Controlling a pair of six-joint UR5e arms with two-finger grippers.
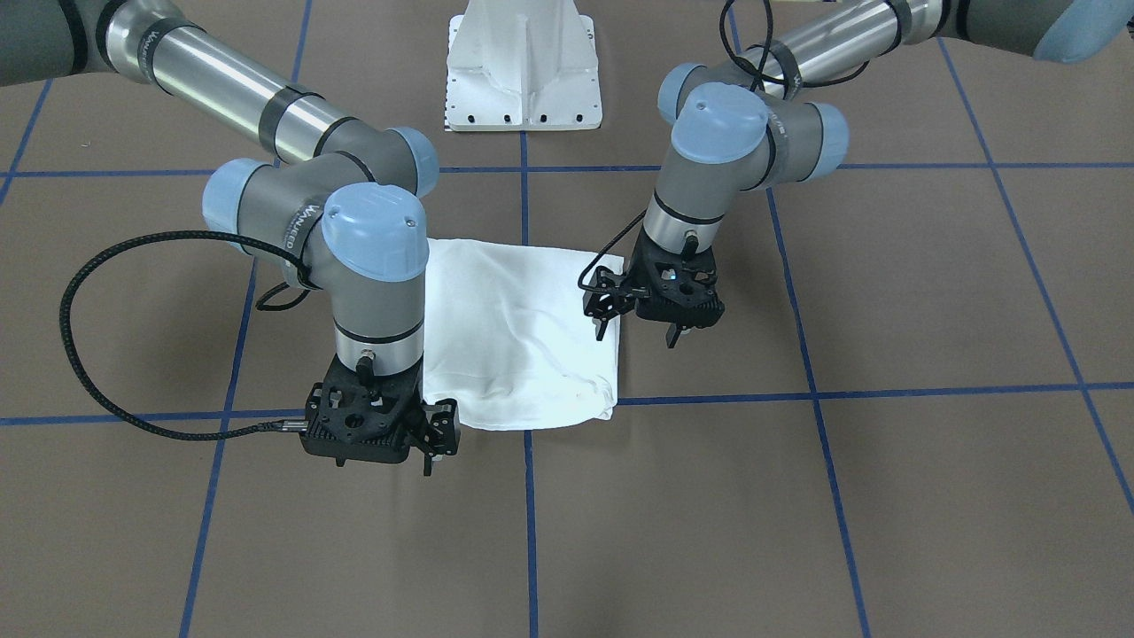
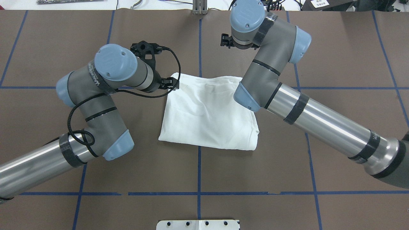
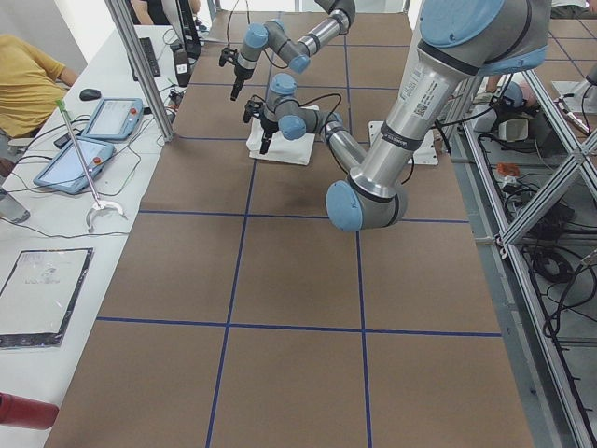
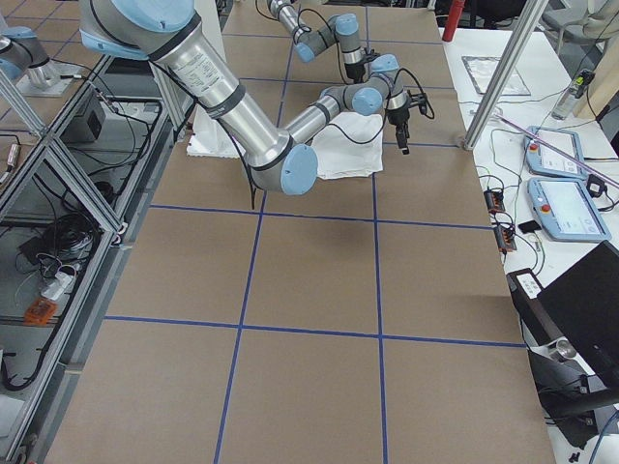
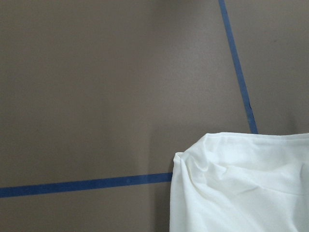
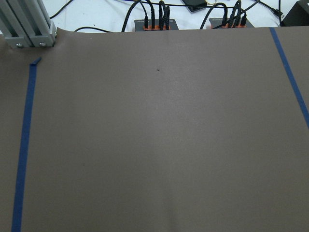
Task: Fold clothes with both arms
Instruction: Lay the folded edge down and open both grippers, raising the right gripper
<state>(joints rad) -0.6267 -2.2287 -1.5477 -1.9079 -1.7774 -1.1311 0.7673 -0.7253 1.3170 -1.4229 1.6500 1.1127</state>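
Right tool [image 1: 416, 456] hangs nearest the front camera, at the 7 o'clock corner of the shirt [image 1: 514, 328]. It holds nothing, and its fingers stand wide. That shirt lies folded into a rough white rectangle mid-counter [image 1: 886, 496], over a crossing of blue tape lines [image 1: 529, 496]. Left tool [image 1: 638, 332] hangs at the shirt's 3 o'clock edge, also empty, and its fingers stand wide too. White pedestal [image 1: 523, 80] stands at 12 o'clock.
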